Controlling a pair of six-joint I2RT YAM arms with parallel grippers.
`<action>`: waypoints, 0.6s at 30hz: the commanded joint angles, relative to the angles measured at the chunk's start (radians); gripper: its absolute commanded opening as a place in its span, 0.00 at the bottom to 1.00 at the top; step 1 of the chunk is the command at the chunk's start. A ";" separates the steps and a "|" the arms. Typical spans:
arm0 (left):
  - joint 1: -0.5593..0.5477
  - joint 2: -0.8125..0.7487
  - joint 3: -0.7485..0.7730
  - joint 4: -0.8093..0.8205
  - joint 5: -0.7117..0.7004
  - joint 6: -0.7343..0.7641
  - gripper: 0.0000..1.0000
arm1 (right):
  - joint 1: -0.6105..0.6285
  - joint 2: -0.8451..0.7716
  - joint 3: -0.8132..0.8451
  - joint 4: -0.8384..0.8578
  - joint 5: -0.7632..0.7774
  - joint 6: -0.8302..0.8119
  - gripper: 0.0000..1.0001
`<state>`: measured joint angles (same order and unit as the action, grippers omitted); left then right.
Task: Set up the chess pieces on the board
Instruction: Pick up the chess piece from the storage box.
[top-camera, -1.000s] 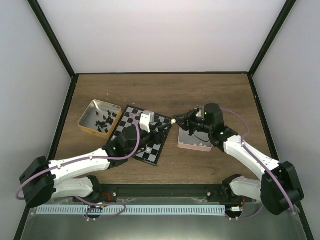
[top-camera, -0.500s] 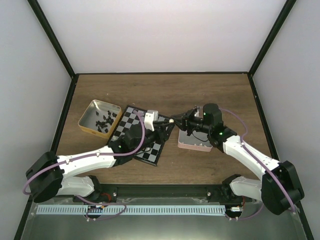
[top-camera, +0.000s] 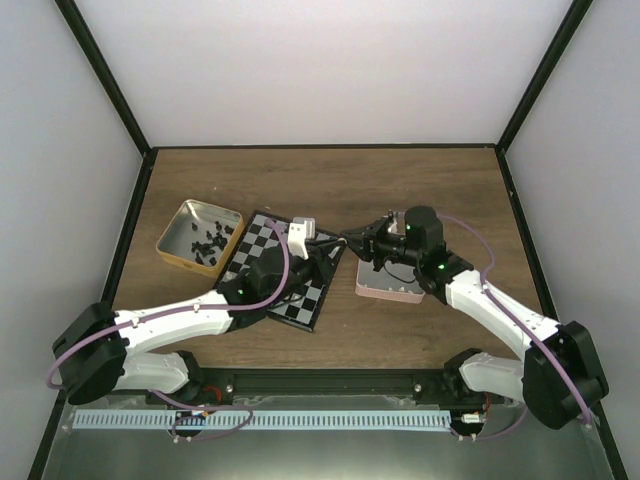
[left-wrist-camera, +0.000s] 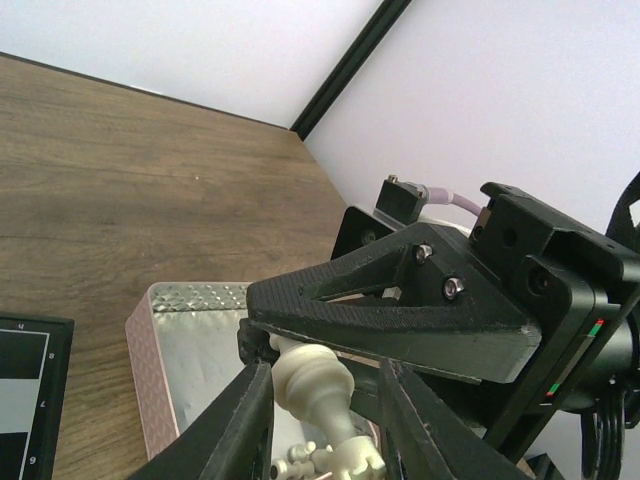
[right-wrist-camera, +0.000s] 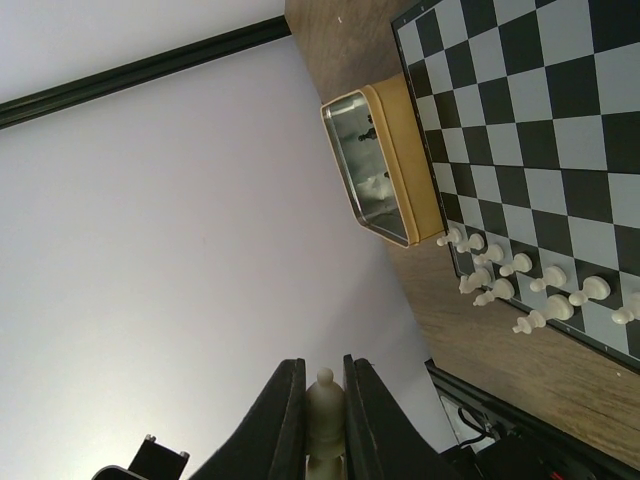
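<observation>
From above, my left arm covers the middle squares of the board, and the black pieces in the gold tin are too small for me to name. In both wrist views the cream piece runs off the bottom edge.

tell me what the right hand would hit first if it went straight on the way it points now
The left hand, most likely: it sits right in front of the right hand, its fingers either side of the white piece the right hand holds. Depth is unclear.
</observation>
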<state>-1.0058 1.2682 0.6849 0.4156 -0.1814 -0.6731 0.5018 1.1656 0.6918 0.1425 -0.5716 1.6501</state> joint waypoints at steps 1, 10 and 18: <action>0.005 0.018 0.036 0.001 -0.020 0.007 0.30 | 0.013 0.000 0.037 -0.015 0.012 -0.022 0.06; 0.004 0.031 0.036 -0.030 0.011 0.001 0.30 | 0.015 0.000 0.038 -0.018 0.027 -0.029 0.06; 0.004 0.006 0.015 -0.045 0.021 -0.007 0.29 | 0.014 0.002 0.037 -0.024 0.042 -0.035 0.06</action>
<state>-1.0039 1.2915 0.7013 0.3687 -0.1699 -0.6777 0.5072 1.1660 0.6918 0.1272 -0.5465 1.6314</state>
